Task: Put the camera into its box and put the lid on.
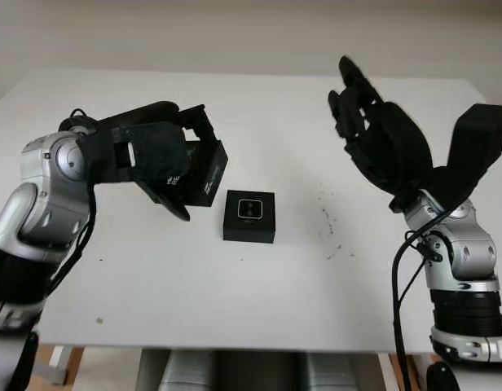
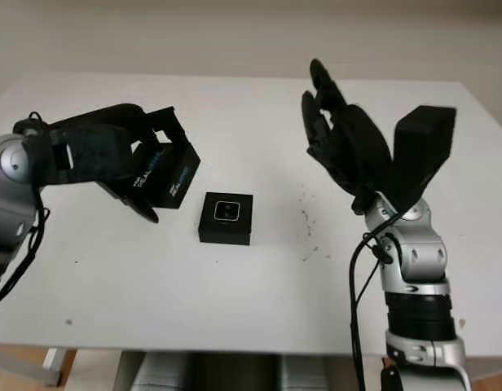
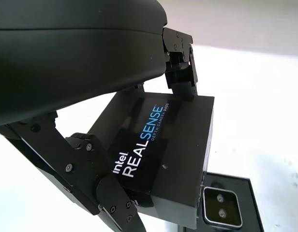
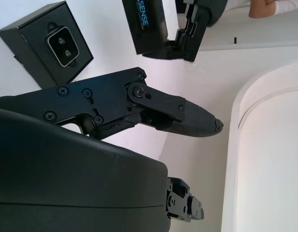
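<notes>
The left hand (image 1: pixel 165 163) is held above the table (image 1: pixel 259 301), its fingers (image 3: pixel 180 63) clamped on the black lid (image 1: pixel 204 173) printed with the RealSense name; one finger presses the lid's far edge and the others hook under its near edge, so the lid sits tilted in the grip. Just past the fingertips, a little lower and toward the middle of the table, the open box (image 1: pixel 249 217) lies flat with the camera (image 1: pixel 249 209) already seated in it, lens face up. So the step in hand looks to be the capping.

To do it well, the lid should be levelled first, since it hangs at a slant. It then has to travel sideways until its four edges sit squarely over the box's rim, and come down straight. A lid that meets the rim corner-first is likely to jam or shove the light box across the table. The fingers under the near edge may catch the box wall, so they should let go only once the lid has started over the rim.

The right hand (image 1: pixel 373 134) is raised well off to the far side, released and holding nothing, available to steady the box.
</notes>
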